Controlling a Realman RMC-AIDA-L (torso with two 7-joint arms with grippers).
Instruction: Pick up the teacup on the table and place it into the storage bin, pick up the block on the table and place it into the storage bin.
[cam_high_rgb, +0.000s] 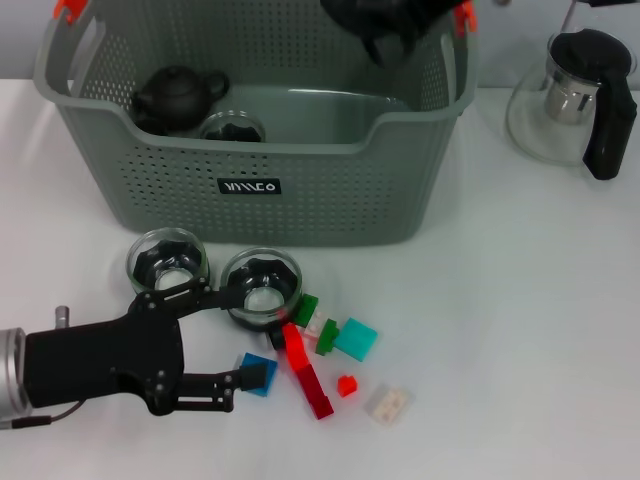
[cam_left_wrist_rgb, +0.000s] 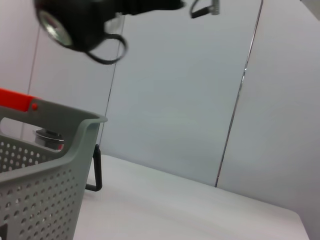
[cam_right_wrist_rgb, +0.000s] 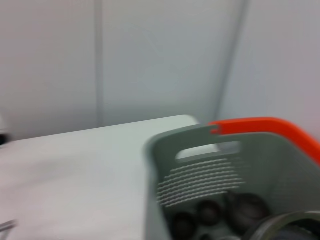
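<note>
while our left tool (cam_high_rgb: 262, 334) is lying low over the desk (cam_high_rgb: 520, 300), its fingers are spreading wide open, holding nothing; one fingertip is reaching the rim of a glass teacup (cam_high_rgb: 262, 283), the other is touching a blue block (cam_high_rgb: 258, 374). a second teacup (cam_high_rgb: 167, 259) is sitting just beside the first, and a red block (cam_high_rgb: 308, 374) is lying near the tool. beyond them the storage bin (cam_high_rgb: 300, 170) is holding a dark teapot (cam_high_rgb: 178, 97). our right tool (cam_high_rgb: 395, 30) is hanging over the bin's far corner; we cannot tell its opening.
</note>
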